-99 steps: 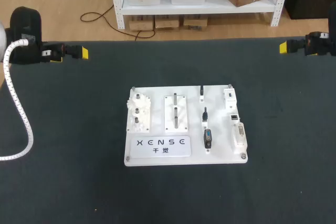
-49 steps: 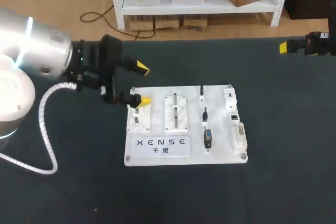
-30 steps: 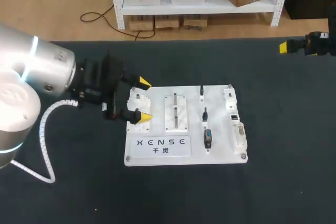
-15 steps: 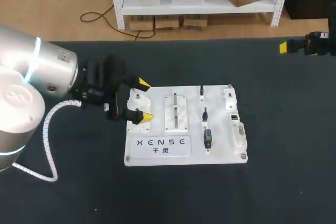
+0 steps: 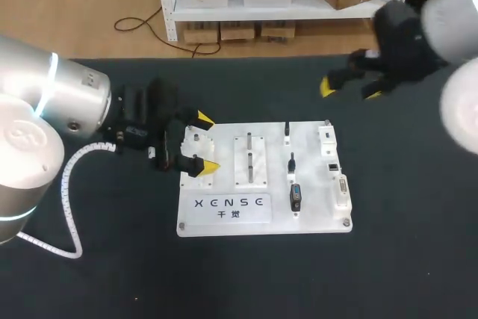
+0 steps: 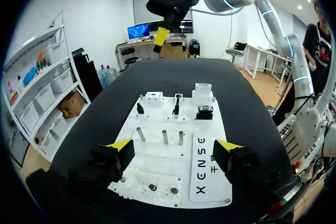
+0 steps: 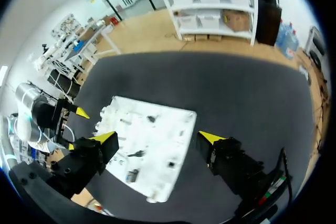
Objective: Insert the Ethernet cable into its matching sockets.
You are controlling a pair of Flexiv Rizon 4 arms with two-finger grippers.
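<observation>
Ethernet cable (image 5: 291, 160) ahead of left claw (image 5: 205, 142)

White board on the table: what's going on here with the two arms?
The left arm's tool, open, sits over the left end of the white plastic connector board. The right arm's tool, open, hangs over the dark table past the board's far right corner. Nothing is gripped; the black plugs sit on the board.

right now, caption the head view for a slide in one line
Left gripper open over the white board's left edge; right gripper open, hovering beyond its far right corner.
</observation>
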